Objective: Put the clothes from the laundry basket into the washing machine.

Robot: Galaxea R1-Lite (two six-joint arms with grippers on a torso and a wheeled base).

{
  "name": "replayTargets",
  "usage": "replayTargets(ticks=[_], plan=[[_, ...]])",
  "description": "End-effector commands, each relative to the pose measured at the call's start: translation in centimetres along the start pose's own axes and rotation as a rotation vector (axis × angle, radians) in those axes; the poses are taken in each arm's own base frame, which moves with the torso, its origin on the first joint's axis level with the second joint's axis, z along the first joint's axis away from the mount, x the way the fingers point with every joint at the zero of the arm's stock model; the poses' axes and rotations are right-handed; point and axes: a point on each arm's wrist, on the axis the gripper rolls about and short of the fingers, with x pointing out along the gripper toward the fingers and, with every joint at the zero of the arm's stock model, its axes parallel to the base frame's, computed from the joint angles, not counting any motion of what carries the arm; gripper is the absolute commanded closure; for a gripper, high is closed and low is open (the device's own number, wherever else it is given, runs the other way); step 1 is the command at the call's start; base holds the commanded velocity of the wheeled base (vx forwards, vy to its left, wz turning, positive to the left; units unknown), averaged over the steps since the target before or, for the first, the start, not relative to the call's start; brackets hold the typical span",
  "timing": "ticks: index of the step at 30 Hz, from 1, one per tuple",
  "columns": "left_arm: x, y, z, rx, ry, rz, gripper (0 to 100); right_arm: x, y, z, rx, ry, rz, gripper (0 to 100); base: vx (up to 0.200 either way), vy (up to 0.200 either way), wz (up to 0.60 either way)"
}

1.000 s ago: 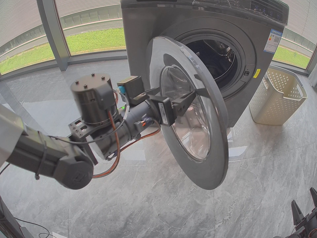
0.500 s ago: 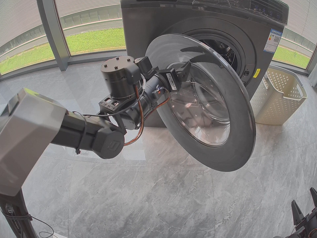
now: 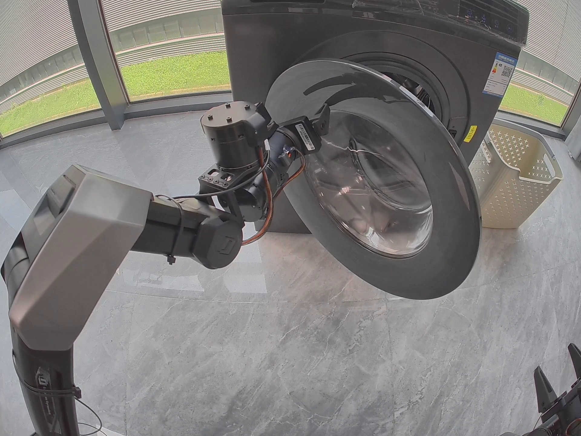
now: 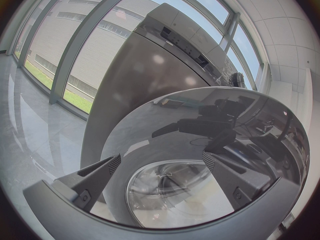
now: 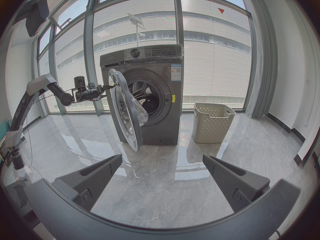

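The washing machine (image 3: 266,49) is seen w/ its round door (image 3: 423,255) swung partway out and hinged at the 9 o'clock side, so part of the drum mouth is covered in the head view. The left claw (image 3: 324,122) is held at the door's outer face, approx. the 10 o'clock rim. Its jaws are spread wide and nothing is gripped between them; whether the door is actually touched can't be told. The right claw (image 5: 160,160) is parked low at approx. 5 o'clock of the head view, well apart from the machine, wide open and empty. The laundry basket (image 3: 514,183) is set on the floor (image 3: 302,364) just beside the machine, at its 3 o'clock. The basket's inside is hidden by its perforated wall, so its contents can't be told. The clothes are judged soft, light and limp, so they are prob. best pinched at a raised fold from above, w/ trailing ends expected. The basket looks like light plastic and is likely to be shoved along the glossy floor if pressed sideways. The door is judged stiff and slick, so it is better pushed at the rim than pinched.
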Motion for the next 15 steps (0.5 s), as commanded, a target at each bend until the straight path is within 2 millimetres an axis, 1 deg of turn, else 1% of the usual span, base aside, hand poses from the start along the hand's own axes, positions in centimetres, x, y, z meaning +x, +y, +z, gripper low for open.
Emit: replayTargets(ticks=[1, 5, 10, 13, 15], plan=[[0.3, -0.1, 0.0, -0.019, -0.002, -0.002, 0, 0.0, 0.0, -0.4, 0.000, -0.002, 0.000, 0, 0.000, 0.000, 0.00], [1.0, -0.9, 0.8, -0.062, -0.004, -0.011, 0, 0.0, 0.0, -0.4, 0.001, -0.002, 0.000, 0, 0.000, 0.000, 0.00], [2.0, -1.3, 0.8, -0.098, -0.012, -0.014, 0, 0.0, 0.0, -0.4, 0.001, -0.002, 0.000, 0, 0.000, 0.000, 0.00], [1.7, -1.2, 0.6, -0.096, 0.003, -0.009, 0, 0.0, 0.0, -0.4, 0.001, -0.002, 0.000, 0, 0.000, 0.000, 0.00], [1.0, -1.0, 0.6, -0.088, 0.028, 0.001, 0, 0.0, 0.0, -0.4, 0.000, -0.002, 0.000, 0, 0.000, 0.000, 0.00]])
